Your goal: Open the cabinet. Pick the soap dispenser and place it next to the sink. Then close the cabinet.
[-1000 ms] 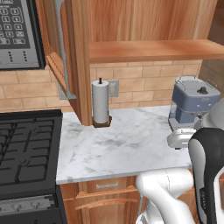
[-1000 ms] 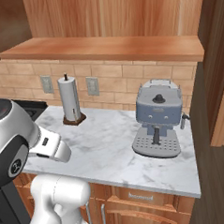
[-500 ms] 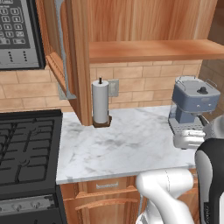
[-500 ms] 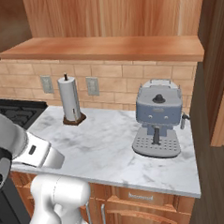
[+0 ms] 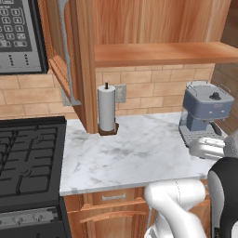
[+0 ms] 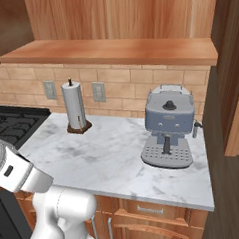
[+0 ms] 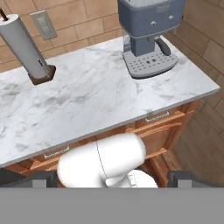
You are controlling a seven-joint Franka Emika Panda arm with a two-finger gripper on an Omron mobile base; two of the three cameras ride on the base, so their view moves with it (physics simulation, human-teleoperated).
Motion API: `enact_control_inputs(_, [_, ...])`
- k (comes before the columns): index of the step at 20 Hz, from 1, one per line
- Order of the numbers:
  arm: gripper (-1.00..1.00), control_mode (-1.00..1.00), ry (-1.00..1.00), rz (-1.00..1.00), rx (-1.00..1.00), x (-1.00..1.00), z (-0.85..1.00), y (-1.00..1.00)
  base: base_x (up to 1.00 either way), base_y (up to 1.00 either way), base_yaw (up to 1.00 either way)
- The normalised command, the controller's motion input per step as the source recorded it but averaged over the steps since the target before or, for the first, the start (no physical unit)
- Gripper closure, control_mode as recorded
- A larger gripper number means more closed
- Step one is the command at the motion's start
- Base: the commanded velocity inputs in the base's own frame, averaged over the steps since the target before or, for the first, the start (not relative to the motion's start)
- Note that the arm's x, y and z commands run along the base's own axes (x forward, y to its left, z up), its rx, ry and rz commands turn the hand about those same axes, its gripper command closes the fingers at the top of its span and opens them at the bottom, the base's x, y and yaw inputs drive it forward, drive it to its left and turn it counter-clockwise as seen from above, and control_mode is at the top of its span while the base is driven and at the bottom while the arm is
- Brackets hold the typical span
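Gripper (image 7: pixel 117 180) fingers sit wide apart at the bottom corners of the hand view, holding nothing, in front of the counter (image 7: pixel 96 100). The cabinet (image 5: pixel 158 53) fills the top of the left base view, its door open at upper left. The arm has sunk lower than before.

- I am seeing a keypad of small white-marked buttons on the black microwave control panel (image 5: pixel 18 35) at upper left, but its characters are blurring too much to read.
- I am finding no other readable text anywhere.
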Motion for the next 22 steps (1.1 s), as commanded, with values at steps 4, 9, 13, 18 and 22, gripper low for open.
enact_control_inputs(4, [-1.0,-1.0,0.0,-0.07,0.1,-0.34,0.14,-0.01,0.0,0.0,0.0])
enact_control_inputs(9, [-1.0,-1.0,0.0,-0.01,0.11,-0.26,0.09,-0.03,0.0,0.0,0.0])
enact_control_inputs(13, [-1.0,-1.0,0.0,0.0,0.01,-0.21,0.09,0.0,0.0,0.0,0.0])
enact_control_inputs(18, [-1.0,-1.0,0.0,0.0,0.0,-0.17,0.06,0.0,0.0,0.0,0.0])
enact_control_inputs(22, [-1.0,-1.0,0.0,0.0,0.0,-0.12,0.04,-0.02,0.0,0.0,0.0])
